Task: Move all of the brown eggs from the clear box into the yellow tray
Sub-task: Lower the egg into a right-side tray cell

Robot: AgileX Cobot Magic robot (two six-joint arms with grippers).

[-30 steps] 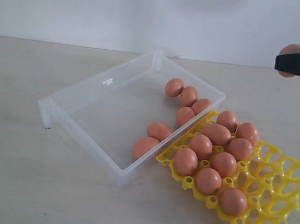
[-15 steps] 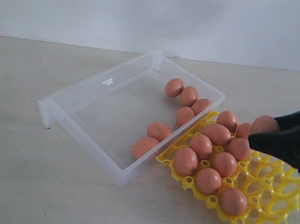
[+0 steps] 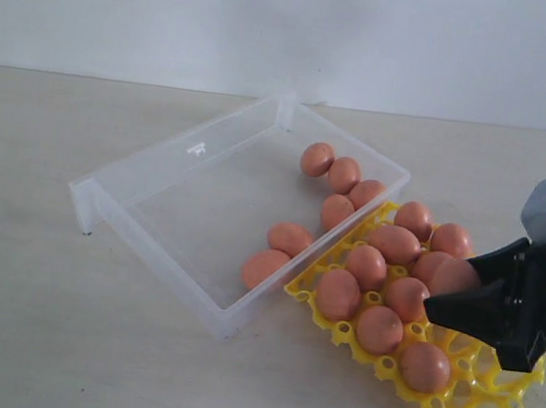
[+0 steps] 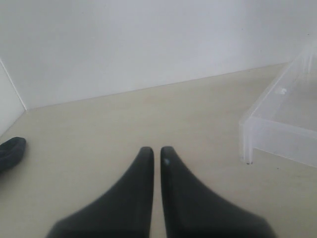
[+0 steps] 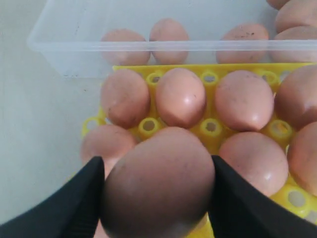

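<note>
right gripper [image 5: 157, 191]: jaws set wide, closed on one brown egg [image 5: 161, 158], a pad pressed to each side of its widest girth, long axis lying across the jaws. the egg is held low over the yellow tray [image 3: 505, 388]; the cup directly under it is hidden by the egg itself.

outward: nine or so eggs are seated in the tray's cups on the side nearest the clear box [image 3: 182, 144]; the far cups are seen bare. the tray is butted against the box's long wall. six eggs in the box [image 3: 291, 238] are bunched along that same wall, several touching. box and tray rest on a pale table [image 3: 17, 311].

left gripper [image 4: 156, 151]: jaws drawn together to a thin slit, nothing held, parked over bare table near a box corner.

handling, judged: the eggs are taken as light, smooth and rounded, so apt to squirt from a hard pinch, with shells likely brittle. a hold across the belly with modest squeeze is favoured, and release is best made only once the egg is settled in a cup.
</note>
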